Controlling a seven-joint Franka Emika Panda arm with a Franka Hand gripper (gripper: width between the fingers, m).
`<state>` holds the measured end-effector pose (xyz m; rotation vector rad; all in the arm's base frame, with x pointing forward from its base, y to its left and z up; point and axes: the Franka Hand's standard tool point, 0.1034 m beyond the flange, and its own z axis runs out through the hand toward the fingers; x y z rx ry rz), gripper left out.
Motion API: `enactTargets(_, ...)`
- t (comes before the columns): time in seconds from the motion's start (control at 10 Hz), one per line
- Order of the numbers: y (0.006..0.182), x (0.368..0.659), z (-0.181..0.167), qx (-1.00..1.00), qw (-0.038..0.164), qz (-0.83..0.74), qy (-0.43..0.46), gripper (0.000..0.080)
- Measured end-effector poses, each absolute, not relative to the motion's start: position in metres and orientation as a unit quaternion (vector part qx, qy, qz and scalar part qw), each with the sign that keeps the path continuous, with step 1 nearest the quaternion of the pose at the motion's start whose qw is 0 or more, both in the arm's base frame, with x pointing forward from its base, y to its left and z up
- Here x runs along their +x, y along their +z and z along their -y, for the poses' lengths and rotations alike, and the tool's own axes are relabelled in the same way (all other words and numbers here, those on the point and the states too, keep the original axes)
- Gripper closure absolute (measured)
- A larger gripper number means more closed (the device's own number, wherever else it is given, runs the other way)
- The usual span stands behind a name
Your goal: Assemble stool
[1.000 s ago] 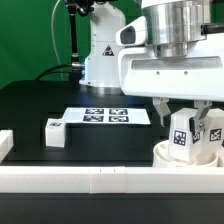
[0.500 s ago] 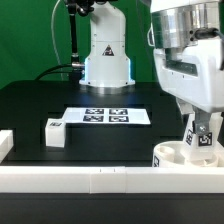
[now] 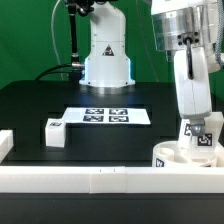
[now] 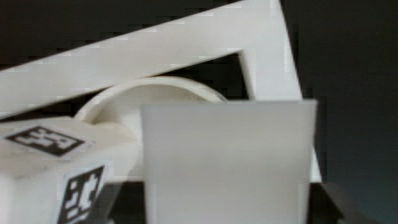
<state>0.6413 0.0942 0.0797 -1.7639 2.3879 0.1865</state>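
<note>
The round white seat disc [image 3: 178, 156] lies at the exterior view's right, against the white rail wall. My gripper [image 3: 203, 130] stands right above it, shut on a blocky white leg [image 3: 204, 140] with black-and-white tags, held upright on the seat. In the wrist view that leg fills the middle as a plain white block [image 4: 231, 160], with the seat's curved rim [image 4: 151, 93] behind it and a tagged leg face [image 4: 54, 165] beside it. Another loose leg [image 3: 54, 132] lies on the black table at the exterior view's left. The third leg stands on the seat, beside the held leg.
The long white rail wall [image 3: 100, 181] runs along the front, with a corner piece [image 3: 5, 143] at the exterior view's left; it also shows in the wrist view [image 4: 178, 50]. The marker board [image 3: 105, 116] lies mid-table. The robot base [image 3: 105, 55] stands behind.
My wrist has turned about its axis and the arm has shifted toward the exterior view's right. The held leg stays over the seat disc and has turned with the gripper.
</note>
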Motion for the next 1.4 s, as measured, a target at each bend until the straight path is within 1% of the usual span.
enactTargets(0.1, 0.080, 0.641, -0.096, -0.586, 0.084, -0.803, 0.064, 0.0376)
enactTargets(0.2, 0.081, 0.641, -0.096, -0.594, 0.086, -0.798, 0.063, 0.0213)
enactTargets(0.3, 0.084, 0.643, -0.097, -0.600, 0.089, -0.793, 0.062, 0.0213)
enactTargets(0.4, 0.089, 0.644, -0.099, -0.604, 0.093, -0.789, 0.061, 0.0163)
enactTargets(0.6, 0.107, 0.648, -0.101, -0.633, 0.108, -0.765, 0.051, 0.0152)
enactTargets(0.9, 0.104, 0.646, -0.101, -0.667, 0.108, -0.736, 0.047, 0.0151)
enactTargets(1.0, 0.104, 0.646, -0.101, -0.703, 0.110, -0.701, 0.042, 0.0151)
enactTargets(1.1, 0.102, 0.642, -0.104, -0.758, 0.106, -0.642, 0.044, 0.0151)
enactTargets(1.2, 0.106, 0.641, -0.107, -0.804, 0.105, -0.583, 0.052, 0.0151)
enactTargets(1.3, 0.110, 0.644, -0.111, -0.832, 0.110, -0.542, 0.045, 0.0151)
enactTargets(1.4, 0.111, 0.644, -0.113, -0.861, 0.113, -0.494, 0.039, 0.0151)
